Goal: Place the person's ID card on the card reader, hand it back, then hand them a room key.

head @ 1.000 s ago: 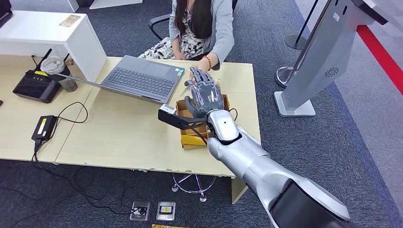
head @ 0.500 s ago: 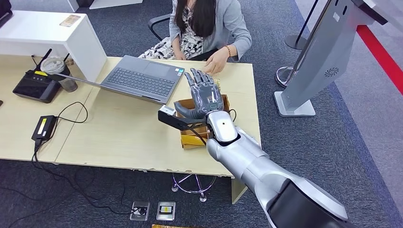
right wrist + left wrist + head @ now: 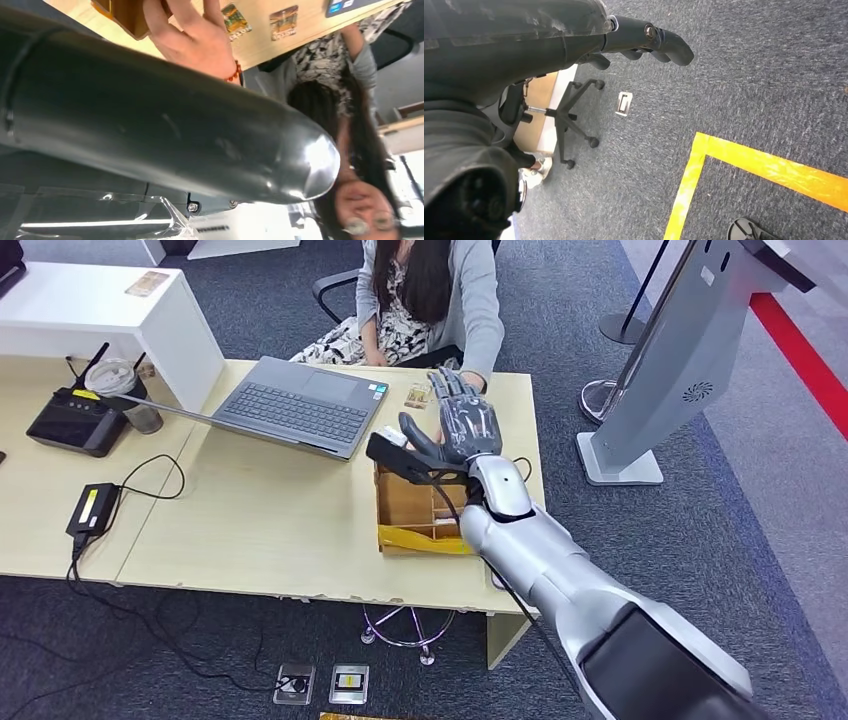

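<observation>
Pale wood desk [image 3: 260, 520], grey carpet [image 3: 700, 540]

robot's right arm [image 3: 560, 570] is shiny silver with rounded shells – dark grey hand [image 3: 462, 425], thick thumb, black cable along the wrist. the person [image 3: 430, 300] wears a grey cardigan, patterned dress, orange bead bracelet [image 3: 234, 75].

Pale matt wood table [image 3: 270, 520], brown cardboard box [image 3: 405, 505], rough grey carpet [image 3: 700, 540]
</observation>
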